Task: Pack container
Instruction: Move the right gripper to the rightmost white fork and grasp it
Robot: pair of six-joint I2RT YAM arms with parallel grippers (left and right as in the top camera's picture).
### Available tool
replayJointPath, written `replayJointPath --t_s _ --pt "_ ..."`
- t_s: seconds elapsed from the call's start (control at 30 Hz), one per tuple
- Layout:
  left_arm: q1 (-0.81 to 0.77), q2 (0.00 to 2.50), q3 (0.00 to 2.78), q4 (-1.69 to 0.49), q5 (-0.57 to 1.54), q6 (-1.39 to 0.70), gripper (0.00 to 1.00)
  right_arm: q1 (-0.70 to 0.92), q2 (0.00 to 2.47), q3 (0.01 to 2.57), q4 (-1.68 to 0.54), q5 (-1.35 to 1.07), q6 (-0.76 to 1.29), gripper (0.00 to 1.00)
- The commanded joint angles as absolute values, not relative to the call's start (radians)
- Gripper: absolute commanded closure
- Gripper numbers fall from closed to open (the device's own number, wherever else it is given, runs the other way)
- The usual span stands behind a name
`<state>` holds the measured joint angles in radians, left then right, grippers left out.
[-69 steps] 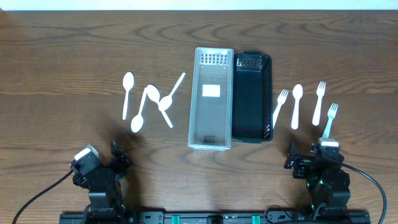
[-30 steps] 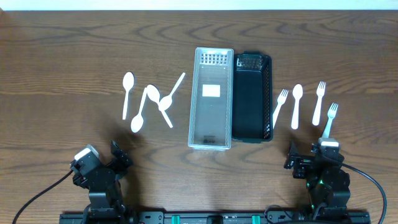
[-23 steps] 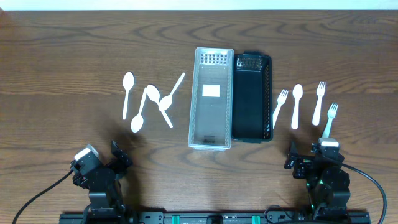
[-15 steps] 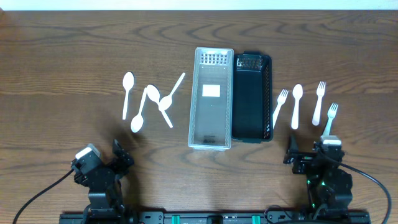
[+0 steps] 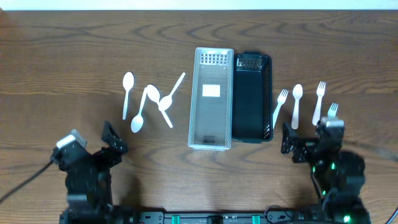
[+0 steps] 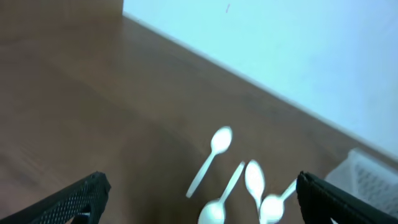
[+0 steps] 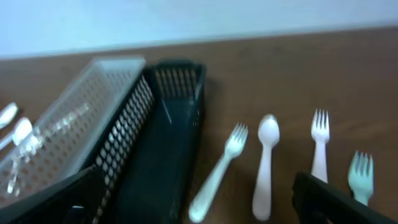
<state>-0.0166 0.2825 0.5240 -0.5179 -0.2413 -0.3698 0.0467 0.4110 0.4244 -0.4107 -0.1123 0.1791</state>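
Observation:
A clear plastic container (image 5: pixel 211 98) and a black mesh basket (image 5: pixel 251 98) lie side by side mid-table. Several white spoons (image 5: pixel 142 112) lie left of them; they show blurred in the left wrist view (image 6: pixel 211 155). A white fork (image 5: pixel 280 107), a spoon (image 5: pixel 296 104) and two more forks (image 5: pixel 319 101) lie right of the basket; the fork (image 7: pixel 221 165) and spoon (image 7: pixel 266 162) also show in the right wrist view. My left gripper (image 5: pixel 111 138) (image 6: pixel 205 208) is open and empty, short of the spoons. My right gripper (image 5: pixel 306 143) (image 7: pixel 199 208) is open and empty, just short of the forks.
The rightmost fork (image 5: pixel 332 111) is partly hidden under my right arm in the overhead view. The container (image 7: pixel 81 118) and basket (image 7: pixel 168 137) lie left of my right gripper. A pale wall stands beyond the table's far edge.
Both arms have left their rest pose at the front edge. The left gripper moved forward toward the spoons; the right gripper moved forward toward the forks.

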Motion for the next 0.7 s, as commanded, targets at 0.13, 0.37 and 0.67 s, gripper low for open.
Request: replayJointPath --t_s 0.13,0.37,0.67 --pt "-0.012 0.656 0.833 -0.645 -0.235 -0.299 0.02 0.015 0.905 0.851 -0.608 -0.014 0.147 0.01" --pt "-0.011 0.981 1.013 -0.719 -0.236 -0.214 0.02 -0.091 1.378 1.201 -0.838 -0.011 0.141 0.01" --pt "-0.012 1.256 1.023 -0.747 -0.235 -0.214 0.02 -0.241 1.699 1.256 -0.871 -0.034 0.147 0.02"
